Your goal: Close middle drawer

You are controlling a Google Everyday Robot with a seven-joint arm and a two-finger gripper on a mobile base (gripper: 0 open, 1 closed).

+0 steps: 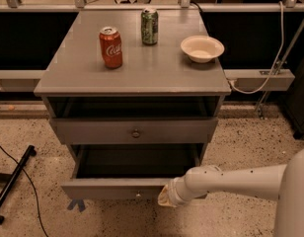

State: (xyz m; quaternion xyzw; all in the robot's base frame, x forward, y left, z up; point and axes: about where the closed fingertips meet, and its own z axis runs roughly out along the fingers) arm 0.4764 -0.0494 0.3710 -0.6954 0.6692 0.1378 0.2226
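Note:
The middle drawer (112,187) is pulled out of the grey cabinet; its deep dark tray is open to view and its flat front carries a small round knob (138,195). My gripper (164,197) is at the end of the white arm (231,180), which reaches in from the lower right. The gripper rests against the right part of the drawer's front, just right of the knob. The wider-fronted drawer above (135,131) sits pushed in. The lowest drawer is hidden under the open one.
On the cabinet top (83,78) stand a red cola can (111,47), a green can (149,26) and a white bowl (202,48). A black pole (14,181) and cable lie on the speckled floor at left. A white cable hangs at right.

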